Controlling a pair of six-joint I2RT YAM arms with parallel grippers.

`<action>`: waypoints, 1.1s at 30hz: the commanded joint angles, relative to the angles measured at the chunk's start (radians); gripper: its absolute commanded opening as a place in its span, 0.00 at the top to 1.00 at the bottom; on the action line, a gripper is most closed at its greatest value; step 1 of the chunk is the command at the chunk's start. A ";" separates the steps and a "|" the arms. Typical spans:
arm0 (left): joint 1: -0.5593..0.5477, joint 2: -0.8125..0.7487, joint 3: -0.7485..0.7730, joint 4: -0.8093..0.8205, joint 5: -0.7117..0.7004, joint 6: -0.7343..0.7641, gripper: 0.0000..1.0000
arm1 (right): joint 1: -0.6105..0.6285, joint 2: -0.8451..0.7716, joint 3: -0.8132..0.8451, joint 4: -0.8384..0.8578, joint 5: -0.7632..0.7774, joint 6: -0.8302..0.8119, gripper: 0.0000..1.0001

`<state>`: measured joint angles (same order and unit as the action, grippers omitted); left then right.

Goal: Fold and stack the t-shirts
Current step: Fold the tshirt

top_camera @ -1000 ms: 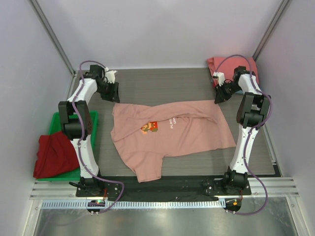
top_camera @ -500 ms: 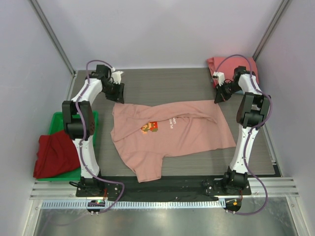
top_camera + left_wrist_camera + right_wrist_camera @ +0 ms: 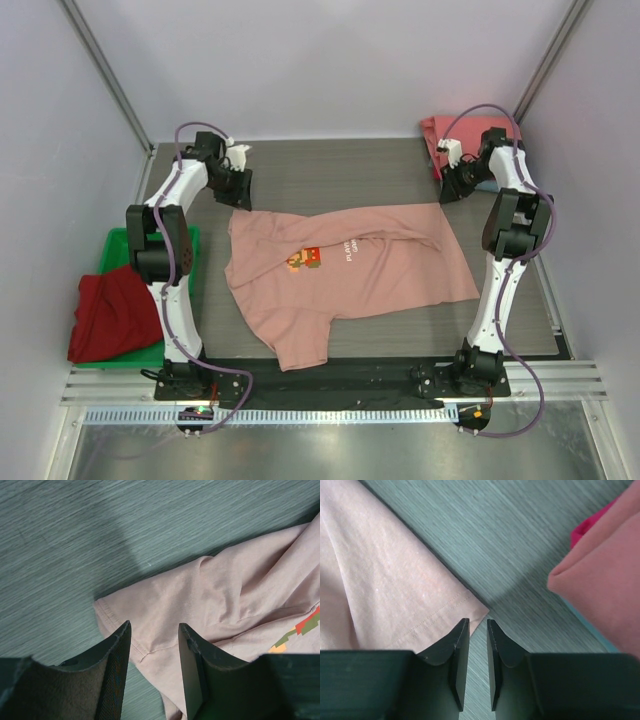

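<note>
**A:** How do the left fingers [image 3: 116, 675] stand?

**B:** Released. They are partly open with nothing between them, over the corner of the dusty-pink t-shirt [image 3: 350, 270] that lies at 10 o'clock of the cloth. From the wrist, the hemmed edge of that corner shows in the gap. I cannot tell if the tips touch the cloth.

**A:** And the right fingers [image 3: 456, 655]?

**B:** Only a narrow slit apart, and they grasp nothing. Through the slit I see the bare counter [image 3: 330, 170]. The hemmed corner of the shirt at 2 o'clock ends just beside their tips.

**A:** Which way does this shirt point?

**B:** It lies spread in the middle of the counter, its long axis from 9 to 3 o'clock in the top view. The shoulder end is at 9 o'clock and the bottom hem at 3 o'clock. One sleeve points to 6 o'clock. The print [image 3: 305, 259] faces up, nearer the 9 o'clock end, and a crease runs along the far half.

**A:** Where are the others?

**B:** A coral-red t-shirt [image 3: 432, 130] lies folded in the 1 o'clock corner, near the right fingers. A dark red t-shirt [image 3: 112, 318] is bunched at 8 o'clock on the green tray [image 3: 118, 243], beside the counter.
</note>
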<state>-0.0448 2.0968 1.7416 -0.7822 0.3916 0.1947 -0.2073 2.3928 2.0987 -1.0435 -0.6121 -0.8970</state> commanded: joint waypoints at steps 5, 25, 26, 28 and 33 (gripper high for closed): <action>0.000 -0.020 -0.013 0.011 -0.011 0.022 0.56 | -0.004 0.003 0.043 -0.010 -0.017 0.032 0.73; -0.020 -0.020 -0.019 0.006 -0.046 0.038 0.56 | -0.004 0.065 0.080 -0.029 -0.069 0.043 0.78; -0.018 -0.020 -0.019 0.006 -0.048 0.038 0.56 | -0.004 0.065 0.080 -0.029 -0.071 0.043 0.81; -0.021 -0.020 -0.019 0.006 -0.051 0.041 0.56 | -0.004 0.063 0.081 -0.033 -0.072 0.041 0.87; -0.023 -0.015 -0.019 0.006 -0.056 0.043 0.56 | -0.003 0.045 0.080 -0.047 -0.072 0.027 0.91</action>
<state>-0.0647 2.0968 1.7271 -0.7822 0.3450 0.2211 -0.2096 2.4596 2.1376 -1.0695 -0.6537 -0.8619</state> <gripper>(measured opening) 0.439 0.101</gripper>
